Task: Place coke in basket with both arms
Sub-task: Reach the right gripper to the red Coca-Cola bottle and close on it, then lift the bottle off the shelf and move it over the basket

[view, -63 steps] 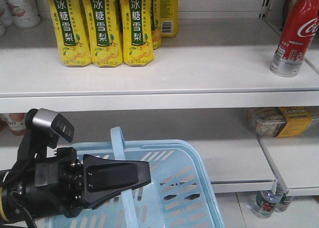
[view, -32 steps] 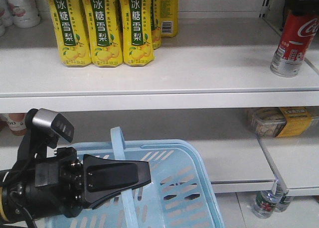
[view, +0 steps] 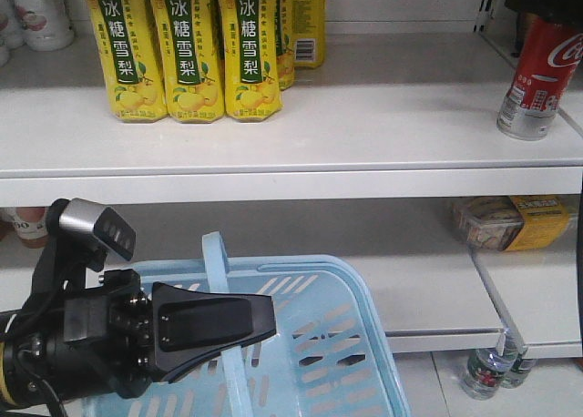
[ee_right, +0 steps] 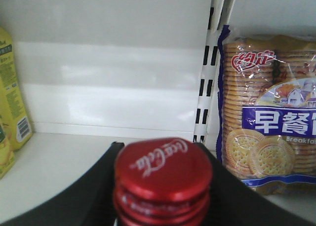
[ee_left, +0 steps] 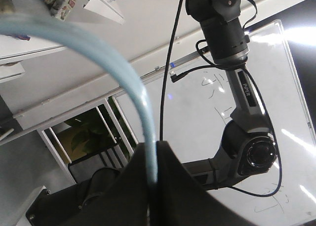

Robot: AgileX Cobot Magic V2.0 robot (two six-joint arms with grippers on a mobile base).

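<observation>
- The coke now leans further on the shelf, its neck clasped by the right gripper.
- Left gripper pinches the basket handle.

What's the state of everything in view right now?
coke: on the upper shelf, leaning, cap on, not in the basket yet.
right gripper: at the coke's cap, fingers against both sides, looks shut on it.
left gripper: shut on the basket handle.
basket: held by its handle, nothing visible inside.
tea bottles: upright in a row on the shelf.
biscuits: sealed pack, standing upright.
</observation>
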